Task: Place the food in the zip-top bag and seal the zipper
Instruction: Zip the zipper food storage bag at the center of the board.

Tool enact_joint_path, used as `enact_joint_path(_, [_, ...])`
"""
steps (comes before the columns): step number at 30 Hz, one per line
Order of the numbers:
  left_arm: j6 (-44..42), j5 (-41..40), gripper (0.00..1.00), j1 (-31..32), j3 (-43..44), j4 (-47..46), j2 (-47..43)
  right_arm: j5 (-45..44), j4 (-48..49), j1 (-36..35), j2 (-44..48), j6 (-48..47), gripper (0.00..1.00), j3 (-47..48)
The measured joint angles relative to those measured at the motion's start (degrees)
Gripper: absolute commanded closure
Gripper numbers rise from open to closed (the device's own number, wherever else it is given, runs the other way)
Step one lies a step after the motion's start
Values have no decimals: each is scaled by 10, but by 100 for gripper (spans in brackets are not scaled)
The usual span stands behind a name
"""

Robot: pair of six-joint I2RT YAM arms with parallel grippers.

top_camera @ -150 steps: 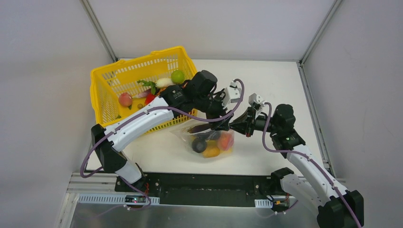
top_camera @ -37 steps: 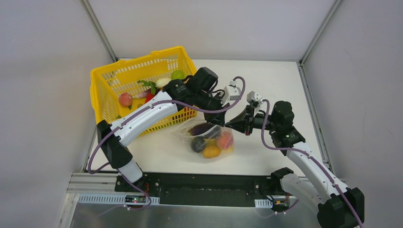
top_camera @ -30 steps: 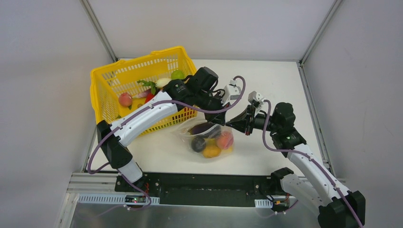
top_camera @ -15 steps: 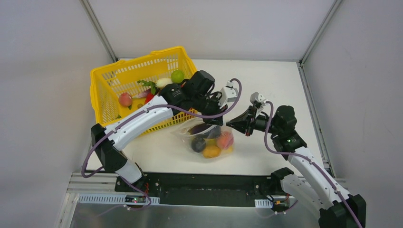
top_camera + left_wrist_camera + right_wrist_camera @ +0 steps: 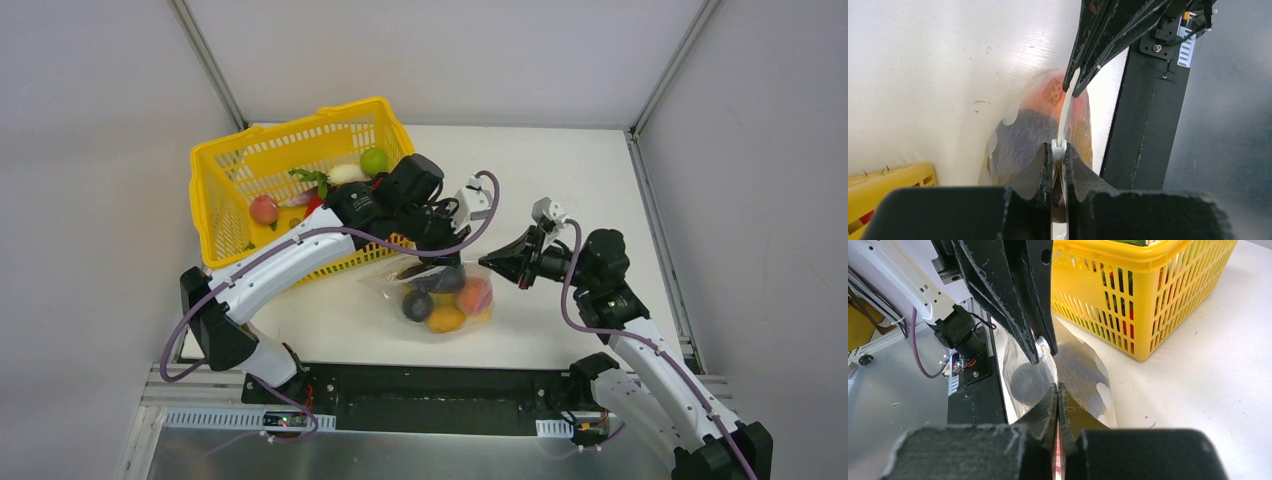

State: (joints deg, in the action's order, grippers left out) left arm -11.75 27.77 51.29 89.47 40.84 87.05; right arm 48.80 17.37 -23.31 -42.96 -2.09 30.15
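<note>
— so, where is the clear floppy plastic zip-top bag point(image 5: 432, 312) with the white dots?
— held up by its top edge over the white table point(image 5: 580, 190), just beside the front wall of the yellow plastic mesh basket point(image 5: 230, 165), between the two arms.
— and the food?
— some is inside the bag: a dark purple toy eggplant point(image 5: 438, 281), a red piece point(image 5: 476, 297), an orange piece point(image 5: 445, 320) and a dark round one point(image 5: 417, 305). a green round fruit point(image 5: 374, 161) and a pink peach point(image 5: 264, 210) lie in the basket with a few other pieces.
— what about the left gripper point(image 5: 1059, 150)?
— its fingers are pressed together on the thin, pale ridged zipper point(image 5: 1064, 117) at the bag's top edge, the strip pinched between them.
— the right gripper point(image 5: 1057, 387)?
— clamped on the same zipper a little further along, facing the left one; the strip runs from one pair of tips to the other.
— is the zipper sealed along its length?
— cannot tell from these views.
</note>
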Motion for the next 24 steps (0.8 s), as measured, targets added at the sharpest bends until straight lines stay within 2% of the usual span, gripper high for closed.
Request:
enact_joint_path(2, [0,0,100,0,-9,-3,-10,0,-1,0,4,0,100,0])
enact_joint_path(3, [1,0,100,0,-14,-5,-15,2,-1,0,4,-1,95,0])
enact_joint_path(4, [2,1,100,0,-17,-7,-20,5,-1,0,4,-1,87,0])
enact_joint_path(6, [4,2,100,-1,-21,-5,-25,12,-2,0,3,-3,64,1])
enact_joint_path(8, [5,4,100,-4,-21,1,-26,20,-3,2,-3,-7,52,2])
enact_joint_path(9, [5,5,100,-6,-21,2,-26,28,-7,2,-9,-12,37,5])
enact_joint_path(10, [5,7,100,-7,-20,4,-26,33,-10,2,-16,-15,29,10])
enact_joint_path(11, [5,8,100,-8,-19,6,-26,38,-15,2,-24,-17,26,15])
enact_joint_path(16, [6,19,100,-7,-4,17,-17,56,-24,2,-52,-37,25,34])
enact_joint_path(19, [6,22,100,-7,2,21,-11,59,-27,1,-70,-49,30,47])
enact_joint_path(22, [6,22,100,-7,4,22,-9,73,-27,0,-94,-60,41,60])
enact_joint_path(24, [6,23,100,-7,4,21,-9,80,-26,-4,-110,-65,55,64])
